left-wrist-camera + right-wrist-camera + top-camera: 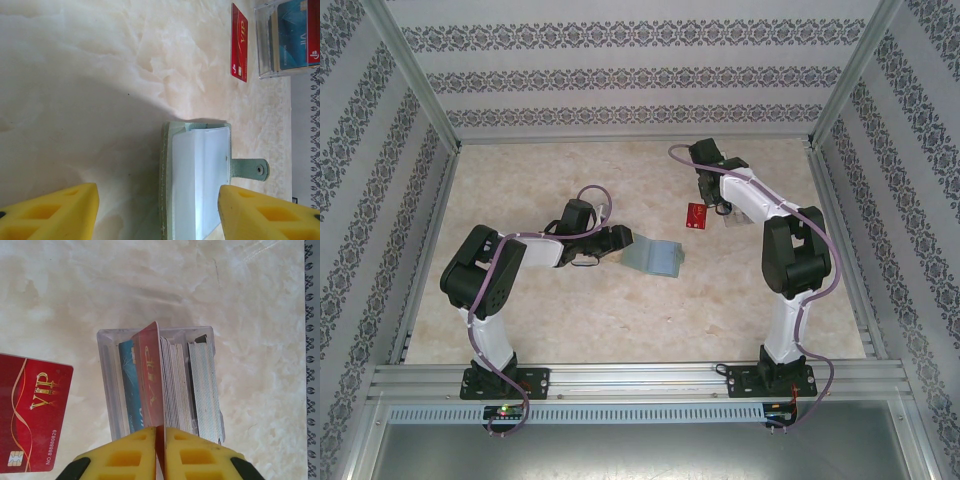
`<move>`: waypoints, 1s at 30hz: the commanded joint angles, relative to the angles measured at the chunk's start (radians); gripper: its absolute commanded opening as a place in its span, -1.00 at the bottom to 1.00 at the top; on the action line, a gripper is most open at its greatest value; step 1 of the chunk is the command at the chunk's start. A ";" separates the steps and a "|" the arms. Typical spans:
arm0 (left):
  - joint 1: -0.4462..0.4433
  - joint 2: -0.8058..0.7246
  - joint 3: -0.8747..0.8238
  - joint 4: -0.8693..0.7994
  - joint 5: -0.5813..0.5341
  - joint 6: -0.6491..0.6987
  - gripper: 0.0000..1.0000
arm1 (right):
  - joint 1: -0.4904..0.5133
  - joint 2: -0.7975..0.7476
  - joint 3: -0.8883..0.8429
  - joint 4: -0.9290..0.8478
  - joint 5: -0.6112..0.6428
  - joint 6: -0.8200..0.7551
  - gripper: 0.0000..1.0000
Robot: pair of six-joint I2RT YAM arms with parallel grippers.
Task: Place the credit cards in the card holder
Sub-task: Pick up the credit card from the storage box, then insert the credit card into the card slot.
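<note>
Right hand (160,434) is closing on a red card (149,365). The card stands upright in the clear stand (205,332), and my hand is directly above the stand. Left hand (157,200) is part open, low over the worktop (570,320), left of the stand and right at the card holder's end. Can't tell if a finger touches it.

- Card holder (197,175): flat on the worktop, left of the stand and nearer my bases. Pale inner pocket faces up, and the snap tab sticks out from one long side.
- Stand: upright, with cards on edge in its slots.
- VIP card (32,415): red, loose, face up on the worktop just beside the stand on its left, not touching it.
- Blue card (130,385): in the stand, against the left face of the one I'm closing on.
- Pale cards (180,385): a packed stack in the stand, on the upright red card's right.
</note>
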 commanded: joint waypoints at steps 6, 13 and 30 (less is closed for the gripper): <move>-0.008 0.067 -0.007 -0.096 -0.013 0.007 0.30 | 0.004 -0.063 0.005 -0.041 -0.032 0.032 -0.88; -0.005 0.061 0.006 -0.125 -0.012 0.026 0.29 | 0.048 -0.251 -0.109 -0.010 -0.218 0.104 -0.88; -0.005 0.060 0.041 -0.192 0.005 0.104 -0.58 | 0.122 -0.440 -0.674 0.467 -1.157 0.387 -0.87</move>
